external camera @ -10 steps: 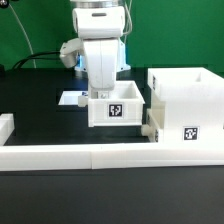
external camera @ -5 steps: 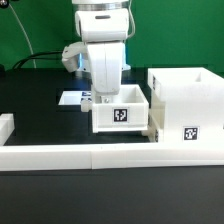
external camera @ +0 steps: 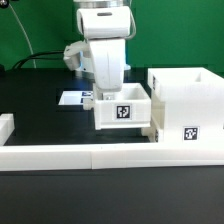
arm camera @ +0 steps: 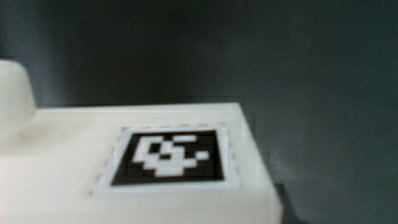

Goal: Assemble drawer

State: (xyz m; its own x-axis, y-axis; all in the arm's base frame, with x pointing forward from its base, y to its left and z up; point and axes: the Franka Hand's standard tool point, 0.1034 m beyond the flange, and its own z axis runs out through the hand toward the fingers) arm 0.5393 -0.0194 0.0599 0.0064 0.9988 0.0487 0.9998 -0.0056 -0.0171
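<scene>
While gripped, boxy white plastic tray matte.

White arm, rounded glossy casing (dark band at joint), blocky lower section.

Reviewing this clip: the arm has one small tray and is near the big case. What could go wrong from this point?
1. The tray sits right beside the case; its near corner could catch the case's wall and jam or push the case.
2. The gripper holds the tray at one side wall only, so the tray may tilt or slip.
3. The border rail lies just in front; a low pass could knock it.
</scene>
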